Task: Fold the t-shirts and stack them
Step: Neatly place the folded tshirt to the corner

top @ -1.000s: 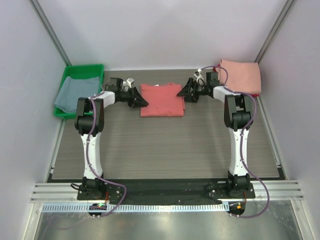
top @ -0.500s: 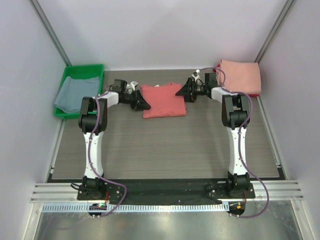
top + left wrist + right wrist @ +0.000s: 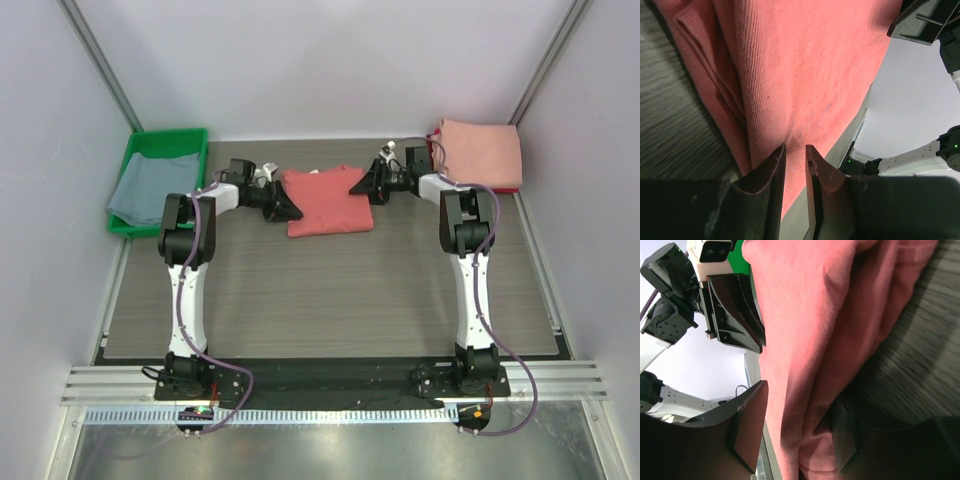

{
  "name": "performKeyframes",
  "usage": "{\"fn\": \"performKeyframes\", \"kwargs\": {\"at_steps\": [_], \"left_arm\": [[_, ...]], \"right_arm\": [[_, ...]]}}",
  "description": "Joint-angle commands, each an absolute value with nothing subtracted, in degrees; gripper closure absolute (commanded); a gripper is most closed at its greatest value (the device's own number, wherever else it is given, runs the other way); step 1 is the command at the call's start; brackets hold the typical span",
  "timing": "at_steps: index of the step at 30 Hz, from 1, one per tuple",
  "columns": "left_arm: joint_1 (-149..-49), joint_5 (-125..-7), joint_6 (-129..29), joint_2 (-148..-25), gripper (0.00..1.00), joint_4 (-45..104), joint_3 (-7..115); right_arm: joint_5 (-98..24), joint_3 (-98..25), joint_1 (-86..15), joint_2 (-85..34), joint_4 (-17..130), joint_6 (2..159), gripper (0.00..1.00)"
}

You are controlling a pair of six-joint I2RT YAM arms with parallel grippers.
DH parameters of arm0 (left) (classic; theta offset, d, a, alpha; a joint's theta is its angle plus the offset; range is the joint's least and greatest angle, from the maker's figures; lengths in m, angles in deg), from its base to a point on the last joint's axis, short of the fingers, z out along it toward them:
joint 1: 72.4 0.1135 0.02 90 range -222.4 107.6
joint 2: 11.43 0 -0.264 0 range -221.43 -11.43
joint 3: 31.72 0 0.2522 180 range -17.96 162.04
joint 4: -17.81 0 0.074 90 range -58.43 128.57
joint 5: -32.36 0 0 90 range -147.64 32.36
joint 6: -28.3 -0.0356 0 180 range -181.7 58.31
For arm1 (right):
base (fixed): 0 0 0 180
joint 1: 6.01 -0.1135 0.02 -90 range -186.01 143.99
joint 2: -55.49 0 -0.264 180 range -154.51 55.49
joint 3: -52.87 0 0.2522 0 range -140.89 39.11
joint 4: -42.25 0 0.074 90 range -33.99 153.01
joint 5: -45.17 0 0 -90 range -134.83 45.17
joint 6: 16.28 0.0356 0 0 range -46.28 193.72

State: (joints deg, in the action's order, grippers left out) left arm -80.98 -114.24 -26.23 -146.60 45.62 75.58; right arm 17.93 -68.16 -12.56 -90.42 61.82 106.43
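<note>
The coral-red t-shirt [image 3: 328, 200] lies folded at the back middle of the table. My left gripper [image 3: 290, 210] is at its left edge. In the left wrist view its jaws [image 3: 795, 147] stand almost together, and the red cloth [image 3: 790, 65] puckers into the narrow gap between them. My right gripper [image 3: 358, 187] is at the shirt's right edge. Its jaws [image 3: 800, 392] stand apart with a thick fold of the cloth [image 3: 805, 305] between them. A pale pink t-shirt [image 3: 482, 152] lies folded at the back right. A grey-blue t-shirt [image 3: 150, 185] rests in the tray.
A green plastic tray [image 3: 170, 134] stands at the back left corner. White walls close in the table [image 3: 330, 300] at the back and both sides. Each wrist view shows the other arm's gripper across the shirt.
The right jaws have narrowed around the shirt's right edge. Both grippers have shifted slightly, and the coral-red shirt has slid a little to the right.
</note>
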Motion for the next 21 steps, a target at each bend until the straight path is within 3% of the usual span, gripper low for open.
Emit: {"fn": "performKeyframes", "kwargs": {"at_steps": [1, 7, 10, 11, 14, 21], "left_arm": [[-82.06, -112.22, -28.12, -148.27, 0.76, 47.39, 76.52], [-82.5, -112.14, -28.38, -148.18, 0.77, 47.66, 76.44], [-82.59, -112.13, -28.47, -148.01, 0.77, 47.74, 76.44], [-82.59, -112.13, -28.56, -147.75, 0.77, 47.92, 76.44], [-82.5, -111.87, -29.44, -146.87, 0.76, 48.45, 76.35], [-81.19, -111.69, -32.6, -142.04, 0.67, 50.2, 78.01]], "right_arm": [[11.33, -67.24, -15.24, -96.91, 70.52, 102.89, 0.43], [11.51, -68.12, -16.56, -97.44, 70.43, 103.77, 0.48], [11.42, -67.59, -16.39, -97.01, 69.9, 104.21, 0.66], [10.9, -66.98, -16.3, -96.22, 69.73, 104.04, 0.82], [9.75, -65.67, -15.42, -94.2, 69.64, 103.95, 0.98], [4.13, -69.95, -13.57, -84.54, 79.72, 92.02, 0.99]]}}
